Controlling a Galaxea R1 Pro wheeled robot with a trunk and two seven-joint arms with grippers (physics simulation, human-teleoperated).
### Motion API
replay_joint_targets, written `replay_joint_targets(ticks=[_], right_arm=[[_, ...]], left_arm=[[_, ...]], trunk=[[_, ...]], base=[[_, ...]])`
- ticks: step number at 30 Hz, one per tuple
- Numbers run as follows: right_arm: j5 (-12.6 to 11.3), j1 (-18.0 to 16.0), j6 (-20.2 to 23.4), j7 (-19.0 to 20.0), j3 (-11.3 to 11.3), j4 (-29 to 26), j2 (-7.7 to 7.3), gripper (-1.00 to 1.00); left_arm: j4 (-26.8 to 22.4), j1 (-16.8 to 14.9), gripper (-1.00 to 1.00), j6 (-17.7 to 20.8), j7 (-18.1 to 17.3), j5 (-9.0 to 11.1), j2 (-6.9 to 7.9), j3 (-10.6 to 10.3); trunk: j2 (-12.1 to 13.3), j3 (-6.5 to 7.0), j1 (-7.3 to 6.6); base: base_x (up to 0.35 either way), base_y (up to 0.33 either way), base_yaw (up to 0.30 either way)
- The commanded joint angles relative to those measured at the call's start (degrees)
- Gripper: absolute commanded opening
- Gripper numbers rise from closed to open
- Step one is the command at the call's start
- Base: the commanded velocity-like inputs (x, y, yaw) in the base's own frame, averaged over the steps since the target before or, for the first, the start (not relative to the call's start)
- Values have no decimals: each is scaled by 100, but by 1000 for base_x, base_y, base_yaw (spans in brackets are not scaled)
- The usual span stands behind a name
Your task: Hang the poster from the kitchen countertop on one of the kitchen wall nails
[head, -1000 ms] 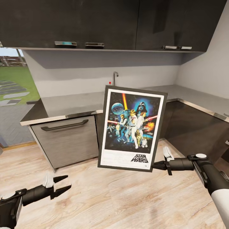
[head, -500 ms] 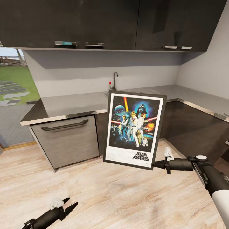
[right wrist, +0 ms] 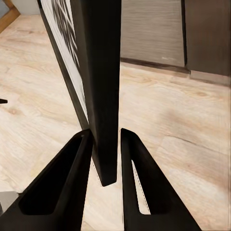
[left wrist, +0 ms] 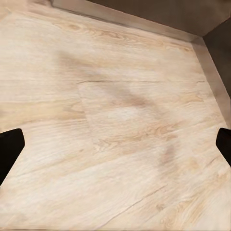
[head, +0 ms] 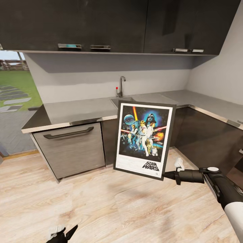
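Right gripper (head: 167, 175) clamped on the poster (head: 144, 140) at its lower right corner; in the right wrist view both fingers (right wrist: 72, 183) press either side of the thin black frame edge (right wrist: 103, 91). Poster held upright, slightly tilted, in the air above the wooden floor (head: 135, 209), in front of the kitchen countertop (head: 77, 109) and just below the sink (head: 121, 100) and faucet (head: 120, 84). Poster face toward the camera, not touching the countertop. Left gripper (head: 65, 234) low over the floor, well apart from the poster, fingers spread and holding nothing; left wrist view has the fingertips (left wrist: 9, 149) wide apart over bare floor. Dark upper cabinets (head: 101, 23) above the countertop, light grey wall (head: 101, 79) between.
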Motion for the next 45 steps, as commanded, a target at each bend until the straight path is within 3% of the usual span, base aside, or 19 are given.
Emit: replay_joint_targets(ticks=[1,7,45], right_arm=[[30,-3,72,0,-20,-7,6,-100],[30,-3,78,-132,-24,-9,9,-100],[30,-2,79,-146,-25,-21,3,-100]], left_arm=[[6,-5,100,-31,2,-58,1,48],[18,-3,100,-31,53,-47,-1,46],[28,-3,100,-31,303,-53,-19,38]], trunk=[[-3,-5,0],[-3,-5,0],[1521,677,-835]], base=[[0,0,0],[0,0,0],[0,0,0]])
